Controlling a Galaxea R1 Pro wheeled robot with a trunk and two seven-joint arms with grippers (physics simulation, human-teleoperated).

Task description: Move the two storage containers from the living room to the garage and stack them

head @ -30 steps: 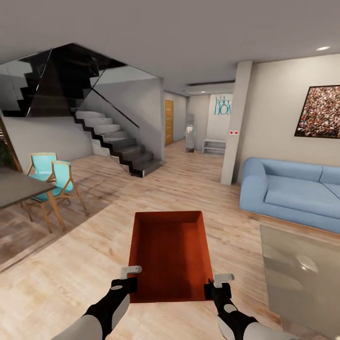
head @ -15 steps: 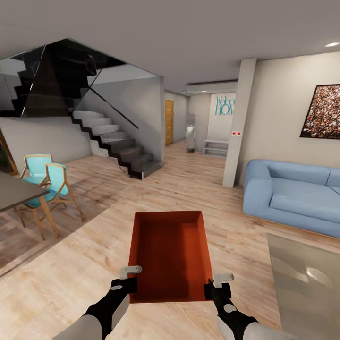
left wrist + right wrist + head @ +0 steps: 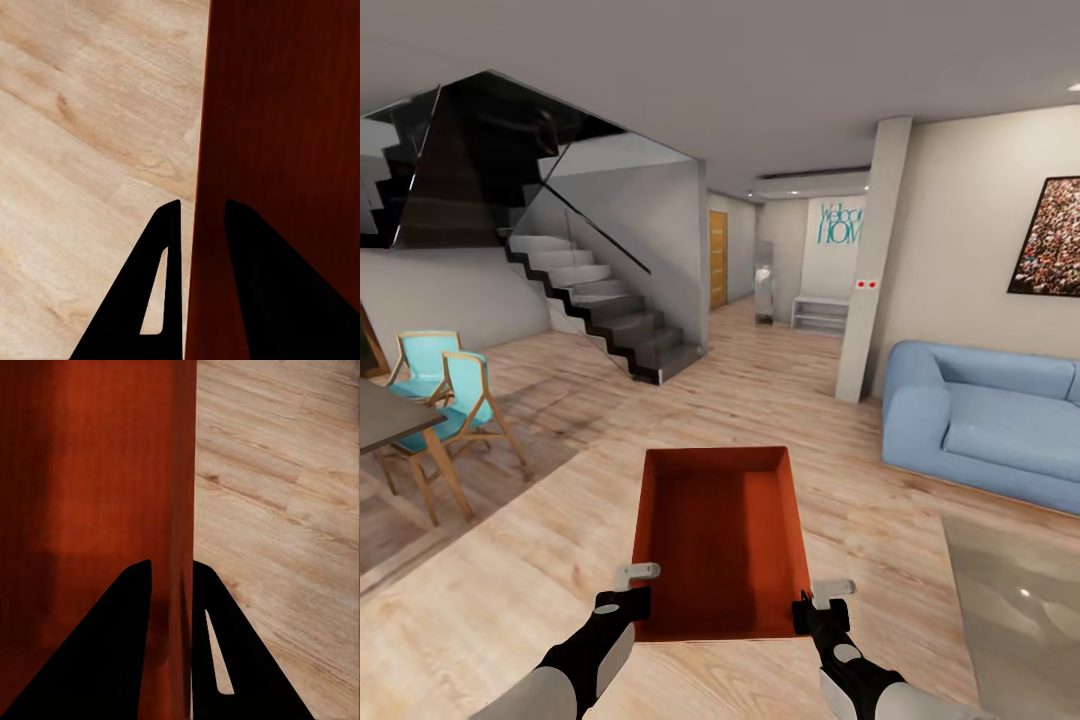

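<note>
One orange-red storage container hangs in front of me above the living room's light wood plank floor, held level between both arms. My left gripper is shut on its left wall near the near corner; the left wrist view has that thin wall pinched between the two dark fingers. My right gripper is shut on the right wall, and the right wrist view has this wall clamped between its fingers. The ribbed bottom is empty.
A blue sofa stands at the right and a glass coffee table at the lower right. At the left are a dark table, turquoise chairs and a staircase. A pillar flanks a hallway straight ahead.
The whole view has shifted: sofa and coffee table slid right, chairs and table slid left, so the camera has moved. The container and both grippers keep the same place in the picture.
</note>
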